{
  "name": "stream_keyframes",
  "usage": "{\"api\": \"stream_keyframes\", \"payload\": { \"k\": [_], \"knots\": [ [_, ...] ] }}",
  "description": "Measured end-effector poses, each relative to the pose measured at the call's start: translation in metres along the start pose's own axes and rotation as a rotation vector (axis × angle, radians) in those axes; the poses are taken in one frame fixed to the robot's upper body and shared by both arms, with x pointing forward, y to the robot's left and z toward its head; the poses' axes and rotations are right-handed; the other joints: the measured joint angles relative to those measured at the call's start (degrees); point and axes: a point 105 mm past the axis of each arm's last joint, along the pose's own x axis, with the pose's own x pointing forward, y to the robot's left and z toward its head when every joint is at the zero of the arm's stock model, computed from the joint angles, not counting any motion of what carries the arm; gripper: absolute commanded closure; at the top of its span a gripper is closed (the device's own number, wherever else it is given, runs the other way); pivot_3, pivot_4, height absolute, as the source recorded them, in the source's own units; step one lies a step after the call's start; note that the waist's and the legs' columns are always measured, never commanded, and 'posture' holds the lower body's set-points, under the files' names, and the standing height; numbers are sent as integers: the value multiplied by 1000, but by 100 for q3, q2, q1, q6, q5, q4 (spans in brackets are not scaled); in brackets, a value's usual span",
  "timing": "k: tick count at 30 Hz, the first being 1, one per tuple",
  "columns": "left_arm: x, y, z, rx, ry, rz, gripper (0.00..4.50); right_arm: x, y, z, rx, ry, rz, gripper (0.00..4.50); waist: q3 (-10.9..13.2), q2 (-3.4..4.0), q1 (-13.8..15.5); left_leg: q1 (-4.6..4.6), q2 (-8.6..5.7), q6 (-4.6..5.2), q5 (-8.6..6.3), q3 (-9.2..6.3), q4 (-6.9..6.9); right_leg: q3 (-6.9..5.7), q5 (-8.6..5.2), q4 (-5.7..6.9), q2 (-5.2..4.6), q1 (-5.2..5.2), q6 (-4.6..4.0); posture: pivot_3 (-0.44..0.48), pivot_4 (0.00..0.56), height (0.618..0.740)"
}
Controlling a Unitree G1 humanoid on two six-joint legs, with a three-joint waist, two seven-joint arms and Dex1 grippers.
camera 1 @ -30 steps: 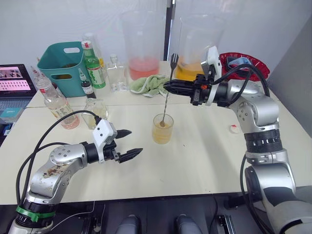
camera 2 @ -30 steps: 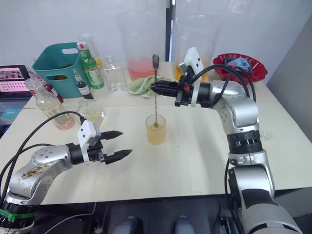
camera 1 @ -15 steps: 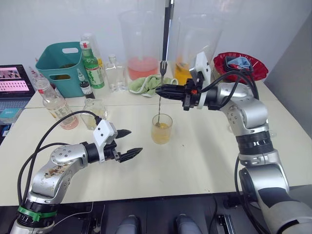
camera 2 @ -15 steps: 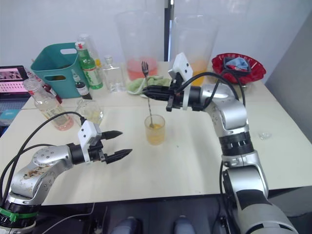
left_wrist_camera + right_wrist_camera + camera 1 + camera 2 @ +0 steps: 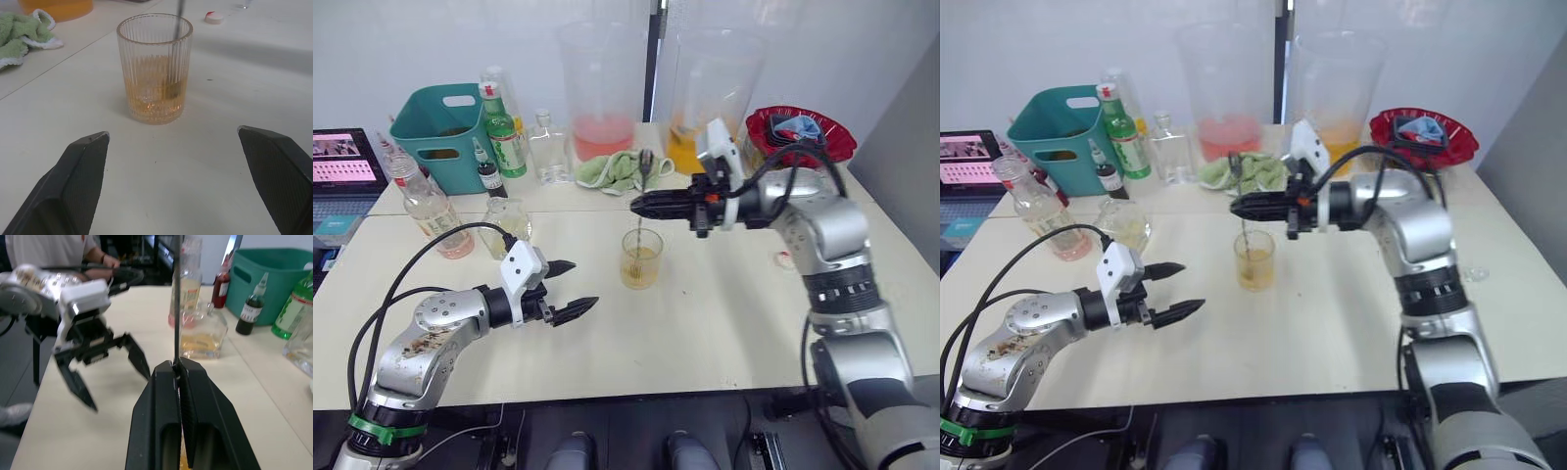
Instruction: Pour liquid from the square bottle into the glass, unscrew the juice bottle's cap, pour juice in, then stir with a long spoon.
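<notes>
The glass (image 5: 641,259), a small clear tumbler about a third full of amber liquid, stands mid-table. The long spoon (image 5: 640,220) stands nearly upright in it, its bowl in the liquid (image 5: 172,89). My right gripper (image 5: 634,204) is shut on the spoon's shaft well above the rim. My left gripper (image 5: 584,284) hovers open to the left of the glass, holding nothing. The square bottle (image 5: 507,223) and the juice bottle (image 5: 429,211) stand at the left. The juice bottle's cap (image 5: 784,258) lies on the table at the right.
At the back stand a teal basket (image 5: 435,132), a green bottle (image 5: 501,132), a clear flat bottle (image 5: 546,147), two big beakers (image 5: 602,93), a green cloth (image 5: 622,171) and a red bowl (image 5: 798,132). A laptop (image 5: 342,166) sits far left. A person (image 5: 49,249) sits to the left of the table.
My right gripper has come down and shifted a little with the spoon, so the spoon's top stands lower over the glass. The left arm has stayed still.
</notes>
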Motion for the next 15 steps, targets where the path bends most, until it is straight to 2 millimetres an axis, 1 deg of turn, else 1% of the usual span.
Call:
{"api": "stream_keyframes", "payload": {
  "k": [4, 6, 8, 11, 13, 15],
  "knots": [
    [1, 0, 2, 9, -18, -1, 51, -3, -4, -4, 4, 15, -5, 4500, 0, 0, -16, 3, 3, 0, 0, 1, 0, 0, 0, -6, 5, -5, 0, 0, 150, 740],
    [2, 0, 1, 7, -26, 1, 51, -1, -9, 0, 1, -3, -16, 4500, 0, 0, -31, 2, 2, 0, 0, 3, 0, 1, 0, -4, 4, -8, -1, 0, 150, 740],
    [3, 2, 0, 1, -33, 8, 51, 0, -14, 17, -8, -71, -31, 4500, 0, 0, -31, 0, 3, 0, 0, 2, 0, 0, 0, 4, 4, -9, -1, 0, 150, 740],
    [3, 4, -1, 6, -37, 12, 51, -11, -20, 46, -32, -167, -76, 4500, 0, 0, 4, -1, 4, 0, 0, 0, 0, -1, 0, 7, -4, -5, -1, 0, 150, 740],
    [3, 4, -1, 11, -34, 16, 51, -18, -23, 52, -38, -178, -98, 4500, 0, 0, 47, -1, 2, 0, 0, 1, 0, -1, 0, 4, -6, -1, -1, 0, 150, 740],
    [3, 5, -2, 12, -31, 18, 51, -23, -25, 51, -30, -163, -115, 4500, 0, 0, 72, -1, 0, 0, 0, 2, 0, -2, 0, 2, -8, -1, -1, 0, 150, 740]
  ]
}}
